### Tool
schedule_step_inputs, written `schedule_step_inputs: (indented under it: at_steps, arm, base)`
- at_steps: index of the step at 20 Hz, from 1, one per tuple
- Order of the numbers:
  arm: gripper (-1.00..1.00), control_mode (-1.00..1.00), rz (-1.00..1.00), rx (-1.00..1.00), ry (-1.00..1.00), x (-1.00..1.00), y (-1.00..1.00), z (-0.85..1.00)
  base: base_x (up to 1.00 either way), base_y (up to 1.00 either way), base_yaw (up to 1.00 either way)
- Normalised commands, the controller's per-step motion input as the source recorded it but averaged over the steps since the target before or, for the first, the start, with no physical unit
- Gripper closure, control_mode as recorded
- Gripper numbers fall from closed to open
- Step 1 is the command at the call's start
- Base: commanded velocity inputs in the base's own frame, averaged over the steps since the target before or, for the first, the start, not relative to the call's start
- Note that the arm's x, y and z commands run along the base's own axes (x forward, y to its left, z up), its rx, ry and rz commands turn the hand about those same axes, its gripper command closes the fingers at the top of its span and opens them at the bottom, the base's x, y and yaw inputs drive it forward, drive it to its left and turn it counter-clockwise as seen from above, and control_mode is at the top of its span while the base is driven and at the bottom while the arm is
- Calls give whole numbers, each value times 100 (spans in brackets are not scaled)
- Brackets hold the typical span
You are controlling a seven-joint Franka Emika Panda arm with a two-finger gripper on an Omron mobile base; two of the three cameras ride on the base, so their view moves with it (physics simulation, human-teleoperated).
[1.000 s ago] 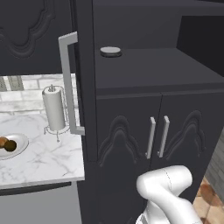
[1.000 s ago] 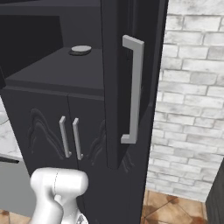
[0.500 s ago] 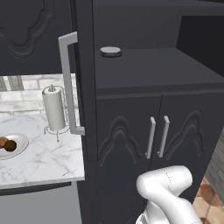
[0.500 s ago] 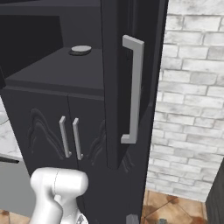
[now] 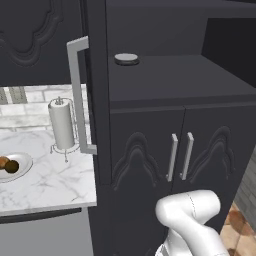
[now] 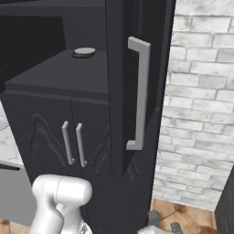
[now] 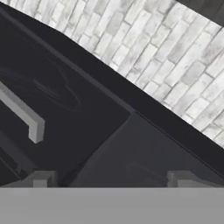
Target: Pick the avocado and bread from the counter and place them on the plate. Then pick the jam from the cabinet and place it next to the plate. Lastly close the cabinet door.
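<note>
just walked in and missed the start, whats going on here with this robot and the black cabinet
The robot stands in front of the black cabinet, holding nothing; its tool is open, low beside the cabinet door. The avocado and bread already sit on the plate on the counter. A small grey disc-shaped thing lies on the cabinet's shelf. Both tall doors stand open, so the door still has to be closed.

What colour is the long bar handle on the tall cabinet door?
Pale grey against the matte black cabinet door; the bar handle shows best in the right base view.
</note>
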Motion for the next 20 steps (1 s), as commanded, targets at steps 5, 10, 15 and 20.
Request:
schedule_step_inputs:
  at_steps: [5,10,15,20]
  arm:
    - [-100,-100,0,10,13,35,-16,-5]
    - [-100,-100,0,13,11,44,-28,0]
    - [-100,-100,0,10,9,38,-14,-4]
    - [-100,-100,0,5,5,30,0,-13]
  base:
    - [0,0,0]
    - [0,0,0]
    - [0,0,0]
    - [0,0,0]
